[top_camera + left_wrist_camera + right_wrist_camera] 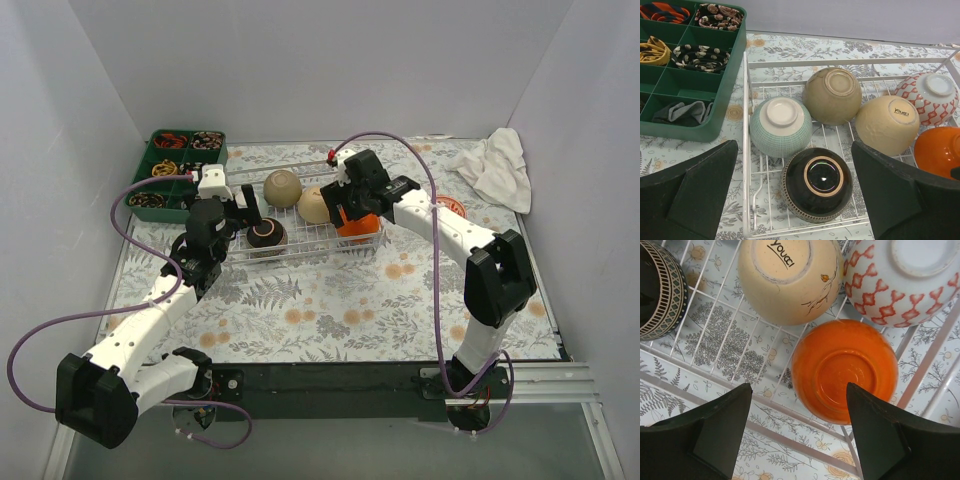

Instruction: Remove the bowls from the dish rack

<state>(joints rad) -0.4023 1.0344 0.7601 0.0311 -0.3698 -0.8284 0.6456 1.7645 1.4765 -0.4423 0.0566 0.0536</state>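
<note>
The white wire dish rack (305,243) (754,200) holds several bowls, all upside down. In the left wrist view I see a dark brown bowl (816,184), a pale green one (780,126), an olive-tan one (832,95), a cream one (887,124), a red-patterned white one (927,97) and an orange one (940,151). My left gripper (795,187) (240,215) is held open, high up at the left end of the rack. My right gripper (799,427) (348,207) is open above the orange bowl (845,370) (358,226), holding nothing.
A green compartment tray (178,170) (715,112) of small items stands left of the rack. A crumpled white cloth (497,168) lies at the back right, with a red-patterned item (452,206) near it beside the right arm. The table has a floral cover (330,310).
</note>
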